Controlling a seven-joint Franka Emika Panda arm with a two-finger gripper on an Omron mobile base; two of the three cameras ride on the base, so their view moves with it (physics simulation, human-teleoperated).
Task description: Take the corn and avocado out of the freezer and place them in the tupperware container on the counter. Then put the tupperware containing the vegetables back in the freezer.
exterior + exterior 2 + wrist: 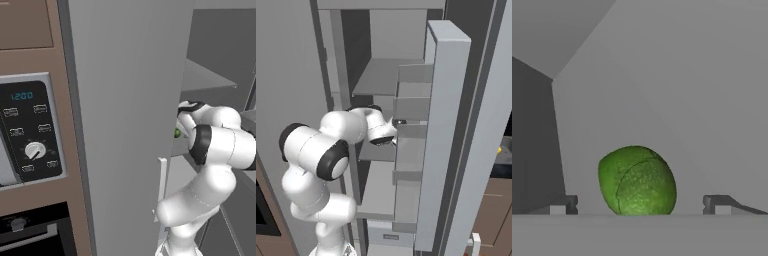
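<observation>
1. Grey all round: the tall light-grey freezer cabinet (130, 100) is standing open, and the white jointed arm (220, 145) is reaching deep between its grey inner shelves (383, 77).
2. Brown wooden panelling beside it is carrying a black oven control panel (30, 130), well clear of the action.
3. Looking along the hand, the two-finger gripper (639, 205) is holding its jaws spread wide, with nothing between them; one dark fingertip (562, 204) is showing on each side.
4. Sitting dead centre between those tips, a little ahead on the shelf floor, is the small, rounded, dark green avocado (637, 181); a sliver of it is peeking past the wrist (177, 133) in the left base view.
5. My read: this is the approach for the avocado pick. Doing it well is meaning a straight advance that keeps the fruit centred, closing across its widest part, since a round skin could be squirting out of an off-centre pinch.
</observation>
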